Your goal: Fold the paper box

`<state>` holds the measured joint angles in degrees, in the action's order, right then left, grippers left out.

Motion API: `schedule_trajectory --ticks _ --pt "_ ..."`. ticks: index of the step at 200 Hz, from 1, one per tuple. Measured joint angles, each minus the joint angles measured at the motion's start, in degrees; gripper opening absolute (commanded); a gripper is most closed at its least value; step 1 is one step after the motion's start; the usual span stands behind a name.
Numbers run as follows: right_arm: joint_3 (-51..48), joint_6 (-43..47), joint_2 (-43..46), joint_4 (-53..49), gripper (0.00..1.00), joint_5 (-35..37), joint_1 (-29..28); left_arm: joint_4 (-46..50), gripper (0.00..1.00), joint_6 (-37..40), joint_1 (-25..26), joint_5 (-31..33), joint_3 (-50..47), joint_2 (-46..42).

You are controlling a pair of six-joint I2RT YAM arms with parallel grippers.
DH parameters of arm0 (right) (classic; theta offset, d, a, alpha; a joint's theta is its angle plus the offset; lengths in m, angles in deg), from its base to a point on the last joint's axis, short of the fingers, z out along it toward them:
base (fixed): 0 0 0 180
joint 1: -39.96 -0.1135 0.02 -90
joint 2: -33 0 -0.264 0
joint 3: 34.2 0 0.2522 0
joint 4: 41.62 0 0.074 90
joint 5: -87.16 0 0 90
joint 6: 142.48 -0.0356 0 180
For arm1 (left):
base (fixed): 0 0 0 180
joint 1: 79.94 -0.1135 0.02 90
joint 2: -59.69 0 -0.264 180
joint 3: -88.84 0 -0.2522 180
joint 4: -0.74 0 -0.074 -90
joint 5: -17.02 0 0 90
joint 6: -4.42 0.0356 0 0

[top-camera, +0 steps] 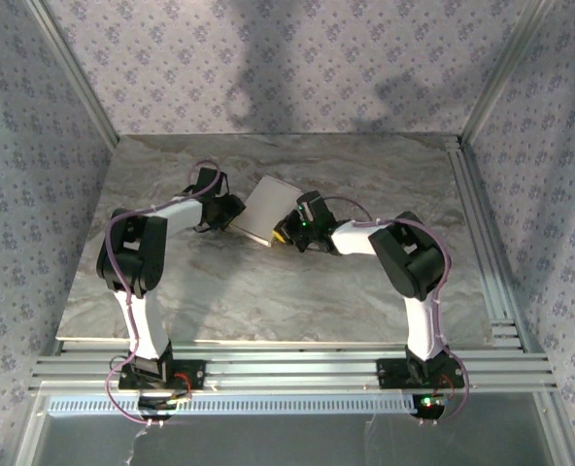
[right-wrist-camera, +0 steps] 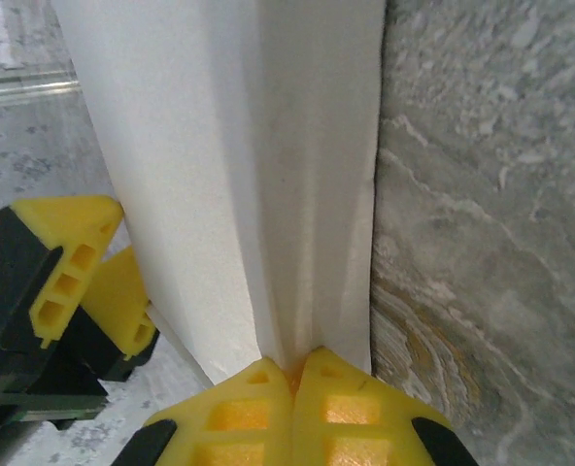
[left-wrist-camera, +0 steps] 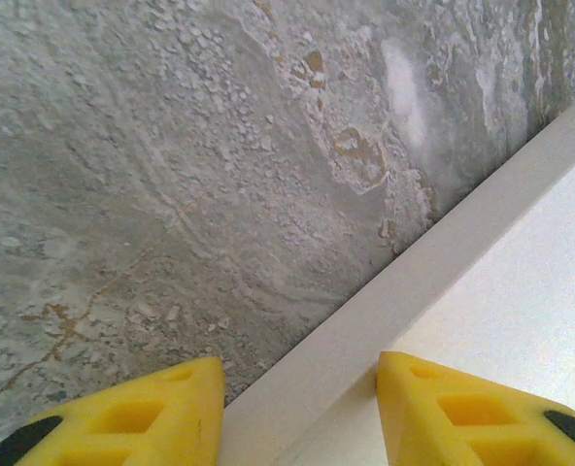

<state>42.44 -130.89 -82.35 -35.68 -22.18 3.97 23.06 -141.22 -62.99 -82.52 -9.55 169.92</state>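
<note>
The paper box (top-camera: pixel 273 206) lies on the marbled table (top-camera: pixel 365 291) a little beyond the middle, between the two arms. It is a plain white panel whose long axis runs roughly away from the bases and leans a touch to the left at its near end. The right gripper (right-wrist-camera: pixel 292 388) is at its near right corner with the yellow tips pressed together, and the thin white card runs down into the seam between them along a crease, so it looks to be pinching a fold of the box. The left gripper (top-camera: pixel 231 214) sits at the box's left edge with its fingers (left-wrist-camera: pixel 152 417) spread. One is over bare table and the other over the white face, with the box's pale side wall running slantwise between them — whether either pad actually bears on the card I cannot tell. Both arms are right at the box, but only the right one has hold of it. As I judge it, the next move depends on that left edge, which lies straight ahead of the left fingers and crosses their gap. No brand, label or writing can be read anywhere — the card is blank.
</note>
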Motion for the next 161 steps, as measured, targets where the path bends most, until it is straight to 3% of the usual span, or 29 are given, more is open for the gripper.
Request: schedule_trajectory --ticks 161 --pt "-7.23 -11.04 -5.6 26.4 0.0 -7.72 3.15 -2.58 0.43 -1.03 -0.07 0.37 -0.94 0.0"
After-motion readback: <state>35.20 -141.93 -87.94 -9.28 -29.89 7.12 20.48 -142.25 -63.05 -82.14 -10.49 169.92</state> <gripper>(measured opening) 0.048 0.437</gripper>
